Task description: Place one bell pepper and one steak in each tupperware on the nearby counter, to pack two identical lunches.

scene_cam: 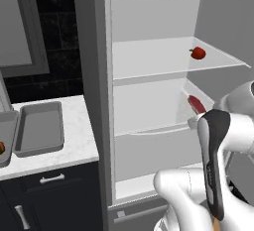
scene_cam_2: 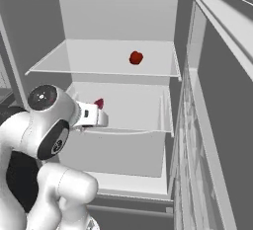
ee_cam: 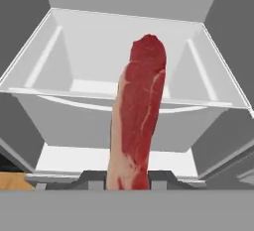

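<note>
Open fridge [scene_cam: 149, 101], bell pepper [scene_cam: 198, 53] above, steak [ee_cam: 139, 116] in tool [ee_cam: 130, 179]

The left base view looks forward and down from behind the arm, with the open fridge [scene_cam: 163, 101] at centre and right and the counter [scene_cam: 74, 141] at lower left. The right base view faces the same fridge [scene_cam_2: 118, 95] from the other side. The hand view looks closely along the steak [ee_cam: 139, 116] into the fridge drawer [ee_cam: 124, 106].
</note>
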You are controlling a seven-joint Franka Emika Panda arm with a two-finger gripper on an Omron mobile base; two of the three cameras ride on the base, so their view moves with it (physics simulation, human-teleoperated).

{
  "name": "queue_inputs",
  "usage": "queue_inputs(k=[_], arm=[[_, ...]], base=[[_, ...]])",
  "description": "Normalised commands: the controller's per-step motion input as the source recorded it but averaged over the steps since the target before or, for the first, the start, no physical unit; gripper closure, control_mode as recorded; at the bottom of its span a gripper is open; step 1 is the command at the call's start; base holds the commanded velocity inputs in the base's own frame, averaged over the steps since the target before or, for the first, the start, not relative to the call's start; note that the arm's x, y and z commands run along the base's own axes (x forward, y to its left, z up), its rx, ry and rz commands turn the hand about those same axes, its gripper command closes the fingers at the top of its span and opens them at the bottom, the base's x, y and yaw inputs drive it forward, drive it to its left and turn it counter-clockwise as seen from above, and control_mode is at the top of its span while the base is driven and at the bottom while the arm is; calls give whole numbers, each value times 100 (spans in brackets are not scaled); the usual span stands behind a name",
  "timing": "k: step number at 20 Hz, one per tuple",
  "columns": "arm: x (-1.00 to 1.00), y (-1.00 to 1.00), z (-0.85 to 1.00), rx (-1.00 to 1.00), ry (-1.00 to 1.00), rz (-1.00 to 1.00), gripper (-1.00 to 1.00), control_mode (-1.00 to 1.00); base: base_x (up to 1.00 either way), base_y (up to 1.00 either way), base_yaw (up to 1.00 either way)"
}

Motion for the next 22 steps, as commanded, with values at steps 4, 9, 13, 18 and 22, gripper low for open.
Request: queue_inputs(k=[4,9,13,18,22], arm=[[-100,30,61,-4,2,1,100,-100],[-80,19,-3,-8,0,3,100,100],[0,0,0,0,0,0,100,100],[0,0,0,0,0,0,100,100],[0,0,0,0,0,0,100,100]], base=[[0,0,0],[-20,3,1],[-100,18,4],[-86,61,7],[-11,100,3]])
